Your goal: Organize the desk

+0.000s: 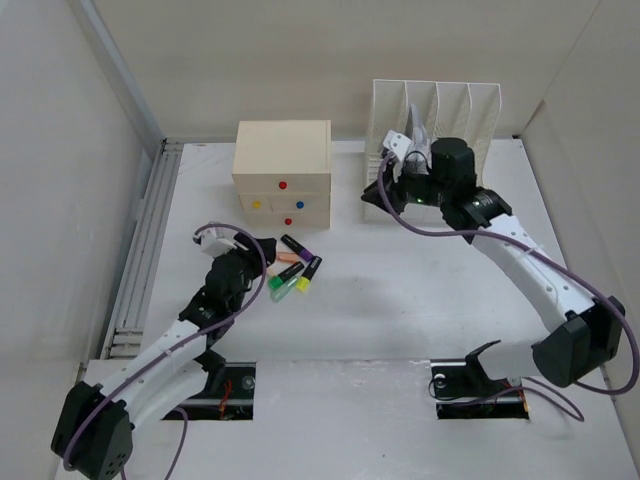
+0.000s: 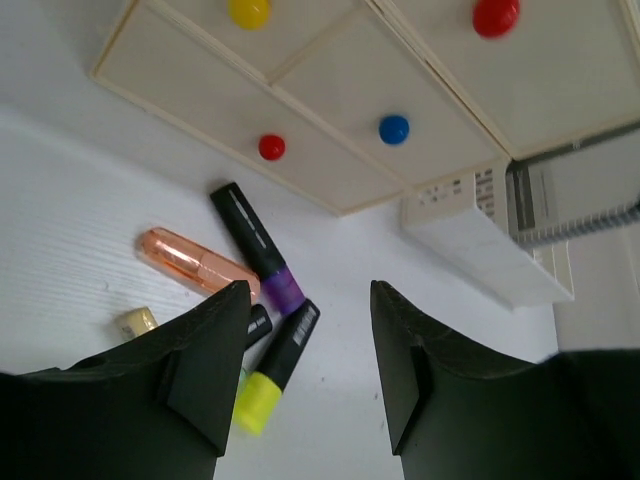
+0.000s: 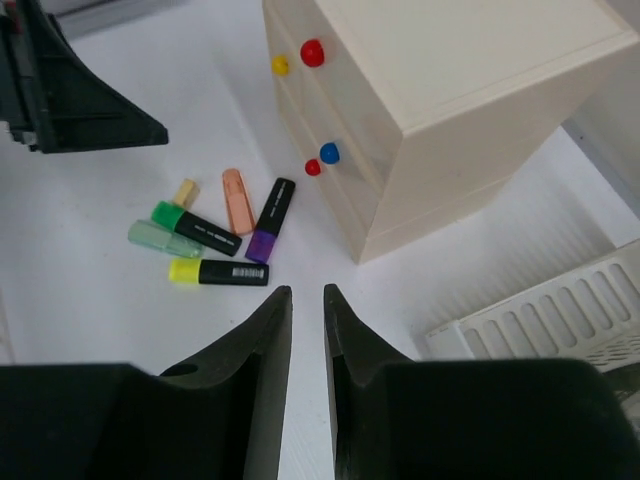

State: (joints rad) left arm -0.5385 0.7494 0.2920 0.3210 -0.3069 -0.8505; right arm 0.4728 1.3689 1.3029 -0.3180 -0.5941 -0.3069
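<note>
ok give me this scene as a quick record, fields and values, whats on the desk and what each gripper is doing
desk: white, walled on three sides
drawer box: far side, left of centre, drawers closed
rack: far right, upright, slotted
highlighters: five, in a loose cluster in front of the drawer box
left gripper: open, empty, raised, just left of the highlighters
right gripper: nearly shut, empty, raised in front of the rack
</note>
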